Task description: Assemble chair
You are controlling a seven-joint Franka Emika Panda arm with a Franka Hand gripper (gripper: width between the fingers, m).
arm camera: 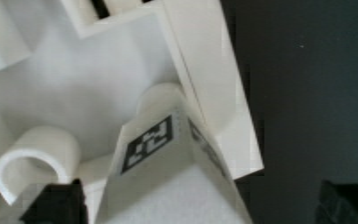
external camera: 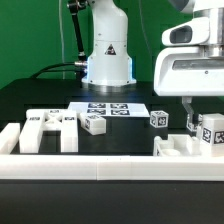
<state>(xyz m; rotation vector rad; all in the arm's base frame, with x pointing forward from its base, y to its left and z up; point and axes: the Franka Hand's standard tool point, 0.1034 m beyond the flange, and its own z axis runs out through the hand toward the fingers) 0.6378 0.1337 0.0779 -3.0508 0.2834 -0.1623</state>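
The chair lies in loose white parts. My gripper (external camera: 203, 126) hangs at the exterior view's right, over a white upright part with a black-and-white tag (external camera: 211, 136) that stands by a low white part (external camera: 169, 148). In the wrist view the tagged part (arm camera: 158, 150) rises between my dark fingers (arm camera: 51, 202). There is a gap on each side of it, wider on one side. My gripper (arm camera: 202, 206) is open around it. A long white panel (arm camera: 202, 70) and a curved white part (arm camera: 43, 150) lie beside it.
A slotted white frame part (external camera: 50, 128) lies at the exterior view's left. Two small tagged blocks (external camera: 95, 123) (external camera: 158, 119) sit mid-table. The marker board (external camera: 105, 108) lies before the robot base (external camera: 107, 55). A white rail (external camera: 100, 166) runs along the front.
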